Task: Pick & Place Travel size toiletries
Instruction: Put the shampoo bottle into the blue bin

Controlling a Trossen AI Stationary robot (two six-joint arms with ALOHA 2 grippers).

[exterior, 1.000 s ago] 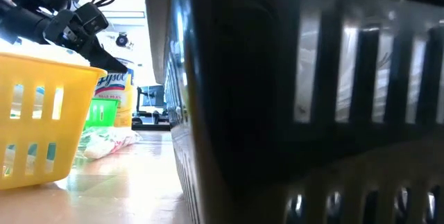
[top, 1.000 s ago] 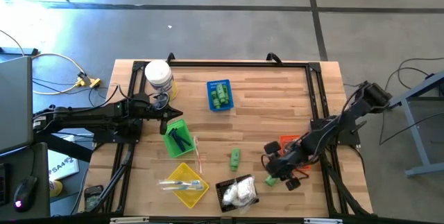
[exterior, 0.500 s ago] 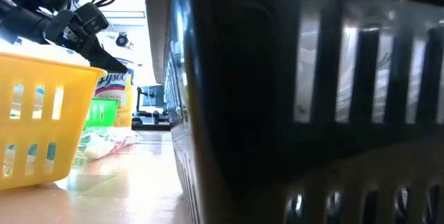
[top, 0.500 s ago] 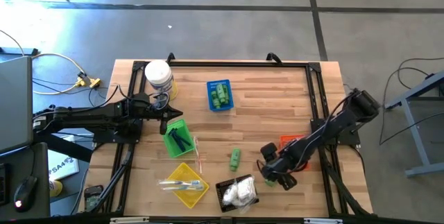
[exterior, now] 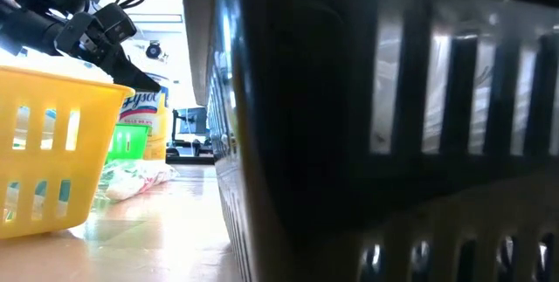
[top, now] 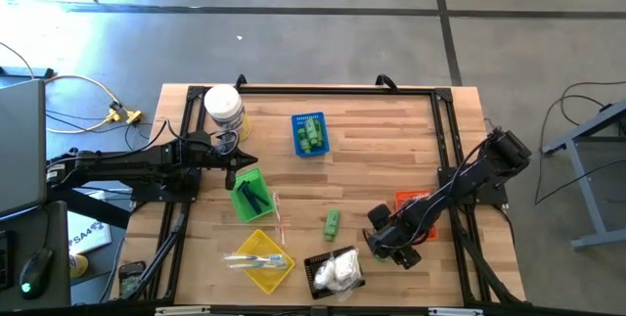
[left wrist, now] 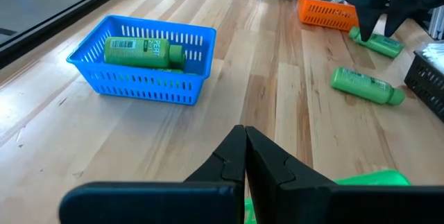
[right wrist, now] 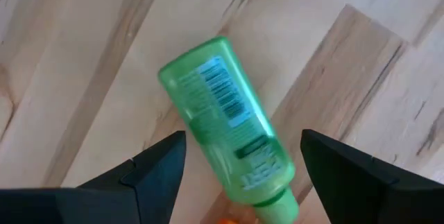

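Note:
A bright green little bottle (right wrist: 225,127) lies on its side on the wooden table, beside the orange basket (left wrist: 326,9). My right gripper (right wrist: 243,144) hangs over it, pointing down. It is open, with one finger on either side of the bottle and neither touching it; the left wrist view shows the gripper (left wrist: 378,16) just above the bottle (left wrist: 374,42). A second green bottle (top: 332,222) lies loose on the table further left. My left gripper (left wrist: 244,148) is shut and empty, above the green basket (top: 247,194).
A blue basket (top: 310,133) holds green bottles. Near the front edge a yellow basket (top: 259,260) holds pale sticks, and a black basket (top: 333,272) holds white packets. A white jar (top: 224,109) stands at the far left. Bare wood lies mid-table.
My right gripper has come down toward the green bottle beside the orange basket. It has also shifted a little toward the table's near-left and tipped to point more steeply down. The bottle has stayed where it was.

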